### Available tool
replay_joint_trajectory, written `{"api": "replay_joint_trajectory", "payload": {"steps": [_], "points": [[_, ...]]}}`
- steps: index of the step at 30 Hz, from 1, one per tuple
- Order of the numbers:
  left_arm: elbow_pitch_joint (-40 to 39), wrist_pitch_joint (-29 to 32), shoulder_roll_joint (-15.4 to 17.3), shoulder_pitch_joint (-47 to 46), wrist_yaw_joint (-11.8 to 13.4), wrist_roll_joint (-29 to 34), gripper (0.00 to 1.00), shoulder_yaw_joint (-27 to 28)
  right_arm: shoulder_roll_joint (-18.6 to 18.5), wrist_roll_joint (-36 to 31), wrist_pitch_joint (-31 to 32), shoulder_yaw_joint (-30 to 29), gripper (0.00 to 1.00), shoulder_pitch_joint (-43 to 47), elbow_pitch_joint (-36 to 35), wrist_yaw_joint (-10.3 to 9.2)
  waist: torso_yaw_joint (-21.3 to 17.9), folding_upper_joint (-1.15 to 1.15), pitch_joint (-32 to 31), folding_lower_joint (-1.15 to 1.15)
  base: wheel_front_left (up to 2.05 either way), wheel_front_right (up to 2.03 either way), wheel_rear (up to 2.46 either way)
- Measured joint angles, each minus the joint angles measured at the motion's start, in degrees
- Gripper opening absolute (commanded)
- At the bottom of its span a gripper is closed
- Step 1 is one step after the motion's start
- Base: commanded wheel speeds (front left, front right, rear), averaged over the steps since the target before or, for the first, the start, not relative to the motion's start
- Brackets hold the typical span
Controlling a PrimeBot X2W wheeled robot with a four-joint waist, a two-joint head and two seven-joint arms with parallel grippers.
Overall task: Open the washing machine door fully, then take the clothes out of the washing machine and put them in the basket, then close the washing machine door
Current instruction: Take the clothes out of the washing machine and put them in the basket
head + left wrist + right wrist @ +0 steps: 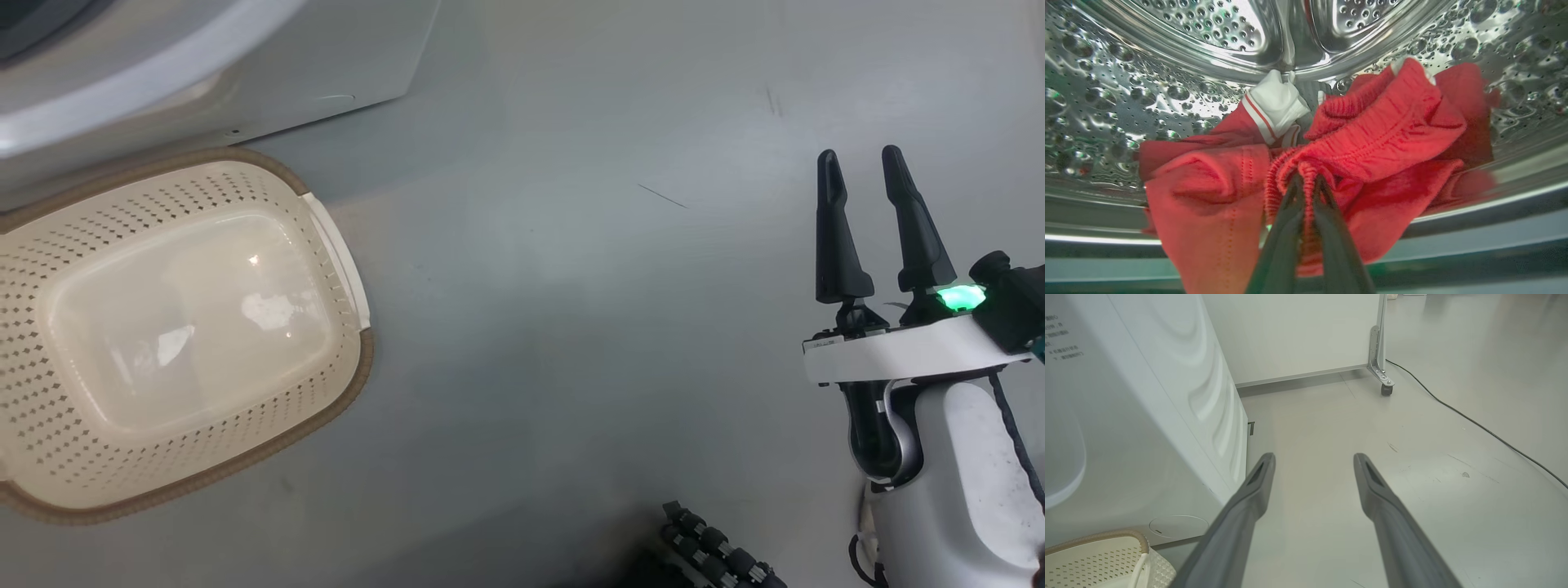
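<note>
Far left: washing machine (163,73), red clothes (1380,134) piled in its drum (1167,81). basket (49,327) on the floor just in front of it. left gripper (1306,181) inside the drum, jaws clenched on a ribbed fold of the clothes. right gripper (860,155) at right over the floor, jaws released.

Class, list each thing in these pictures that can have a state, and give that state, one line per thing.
basket: empty, upright on the floor
washing machine: loaded
clothes: bunched inside the washing machine
left gripper: shut on the clothes
right gripper: open, holding nothing
</note>
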Motion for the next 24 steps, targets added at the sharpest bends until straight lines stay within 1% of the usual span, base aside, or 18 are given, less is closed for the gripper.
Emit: {"api": "replay_joint_trajectory", "payload": {"steps": [7,15,20,24], "points": [[-2.29,-6.33,-1.11,3.21,-0.05,-0.02,0.00,0.52,-0.02,-0.05,0.00,-1.26,1.00,-0.03,-0.05,0.00,1.75,0.00,-0.99,0.00,0.00,0.00,0.00],[-5.13,-14.11,-4.63,9.06,-0.07,-0.16,0.00,0.33,-0.44,-0.44,0.00,-2.45,1.00,0.00,-0.12,0.00,3.75,0.00,-2.67,0.00,0.00,0.00,0.00],[-6.80,-18.58,-5.95,12.52,-0.07,-0.16,0.00,0.13,-1.19,-0.96,0.00,-3.28,1.00,0.24,-0.13,0.00,4.95,0.00,-4.05,0.00,0.00,0.00,0.00],[-8.82,-22.54,-7.99,16.01,-0.07,-0.16,0.00,-0.47,-1.54,-1.43,0.00,-3.33,1.00,0.76,-0.21,0.00,6.01,0.00,-5.31,0.00,0.00,0.00,0.00]]}}
